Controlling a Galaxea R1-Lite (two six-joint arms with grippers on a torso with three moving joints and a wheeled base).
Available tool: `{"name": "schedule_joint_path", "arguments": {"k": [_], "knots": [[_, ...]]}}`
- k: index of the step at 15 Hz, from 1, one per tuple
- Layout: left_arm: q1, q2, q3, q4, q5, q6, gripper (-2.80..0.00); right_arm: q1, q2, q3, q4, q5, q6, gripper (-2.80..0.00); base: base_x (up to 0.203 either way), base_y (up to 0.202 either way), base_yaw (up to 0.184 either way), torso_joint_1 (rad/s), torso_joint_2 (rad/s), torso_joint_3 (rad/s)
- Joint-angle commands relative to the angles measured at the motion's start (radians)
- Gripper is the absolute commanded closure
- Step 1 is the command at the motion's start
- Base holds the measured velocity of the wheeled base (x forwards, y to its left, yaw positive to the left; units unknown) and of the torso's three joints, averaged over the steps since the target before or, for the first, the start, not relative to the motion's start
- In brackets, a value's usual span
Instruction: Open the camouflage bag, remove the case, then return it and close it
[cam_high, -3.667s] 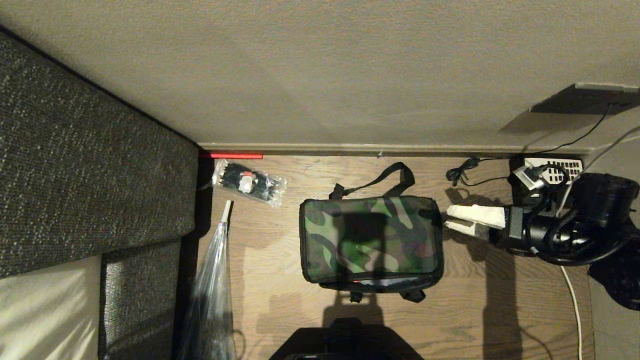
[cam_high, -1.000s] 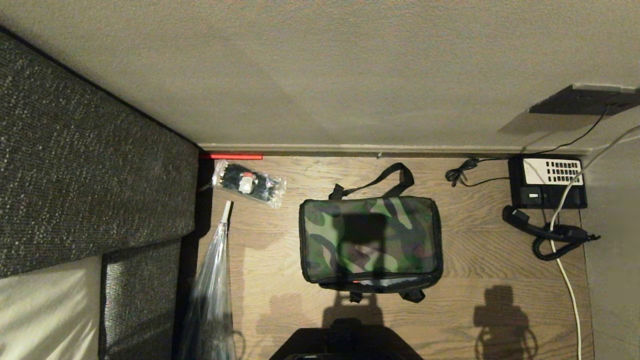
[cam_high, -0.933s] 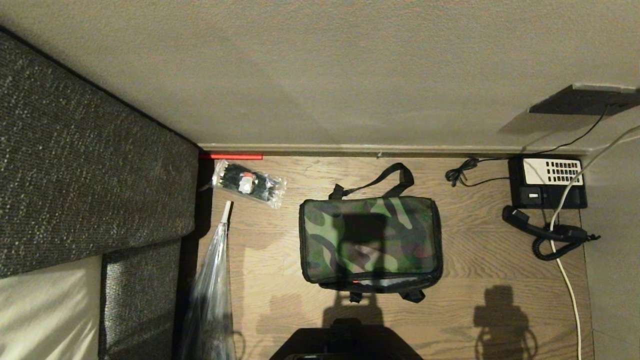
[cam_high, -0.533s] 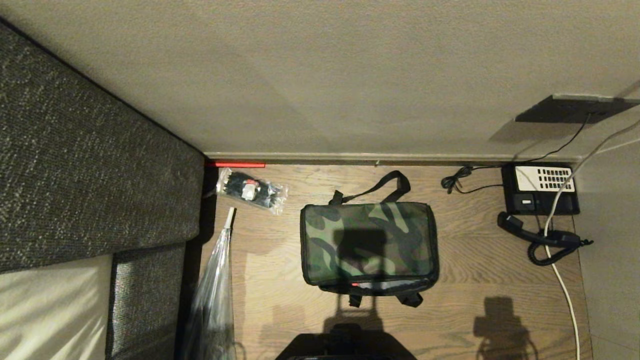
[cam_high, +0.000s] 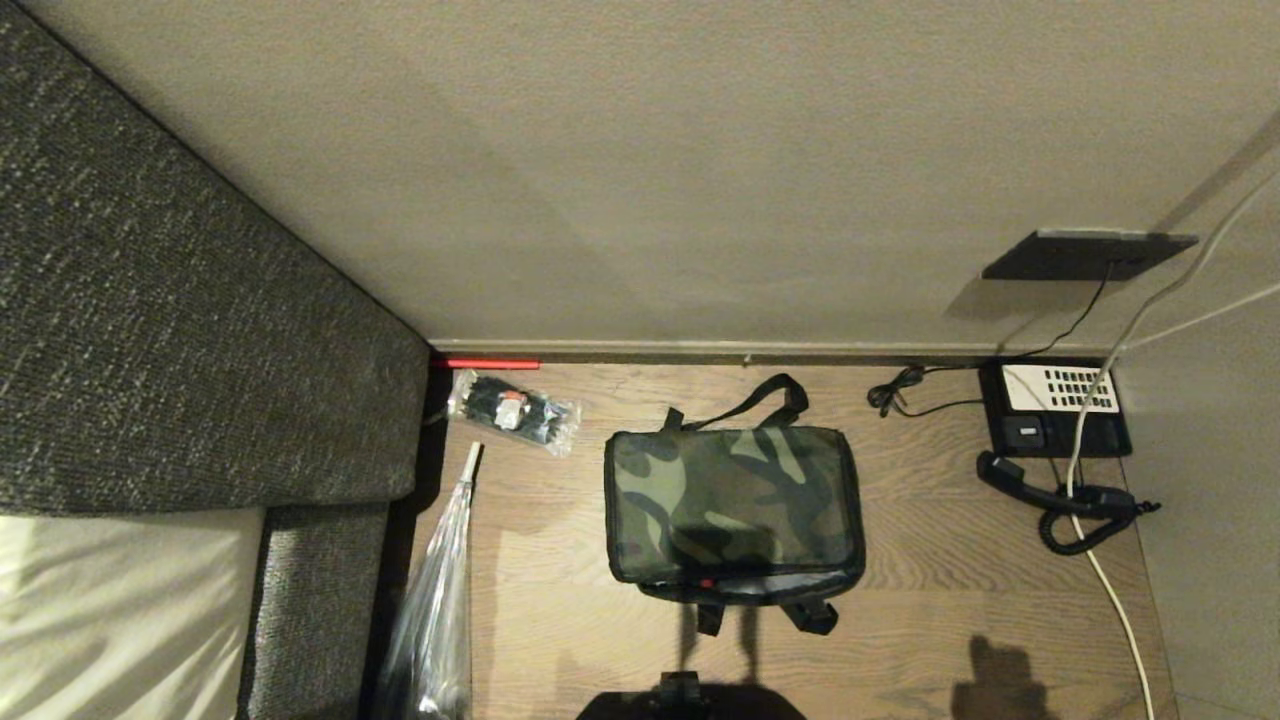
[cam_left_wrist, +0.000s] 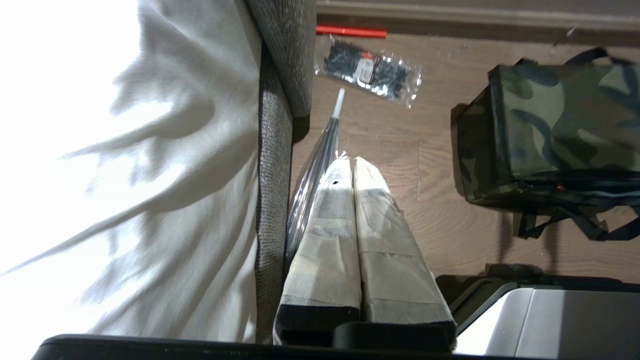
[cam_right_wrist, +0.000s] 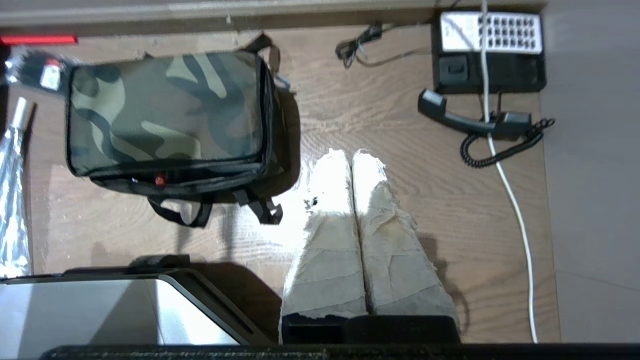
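A wood-grain floor (cam_high: 930, 560) runs up to a beige wall, with a grey upholstered headboard and white bedding on the robot's left. The camouflage bag (cam_high: 733, 503) lies flat near the middle, lid down, black straps trailing off its near and far edges. Neither arm appears in the head view. The left gripper (cam_left_wrist: 353, 167) hangs with its padded fingers pressed together and empty, the bag well off to its right — a clear umbrella just beside it. The right gripper (cam_right_wrist: 351, 160), likewise pressed together and empty, hangs near the bag's right side, between the bag and the black telephone (cam_right_wrist: 492, 55).
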Motion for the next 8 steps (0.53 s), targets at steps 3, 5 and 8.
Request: {"name": "schedule_joint_path", "arguments": {"k": [3, 5, 8], "knots": [[0.000, 0.000, 0.000, 0.000, -0.001, 0.000, 0.00, 0.000, -0.001, 0.002, -0.002, 0.000, 0.002, 0.00, 0.000, 0.000, 0.000, 0.002, 0.00, 0.204], [0.000, 0.000, 0.000, 0.000, 0.000, 0.000, 0.00, 0.000, -0.001, 0.002, -0.002, 0.001, 0.000, 0.00, 0.000, 0.000, 0.000, 0.000, 0.01, 0.210], [0.000, 0.000, 0.000, 0.000, 0.000, 0.000, 0.00, 0.000, -0.001, 0.002, -0.001, 0.000, 0.002, 0.00, 0.000, 0.000, 0.000, 0.002, 0.00, 0.200]]}}
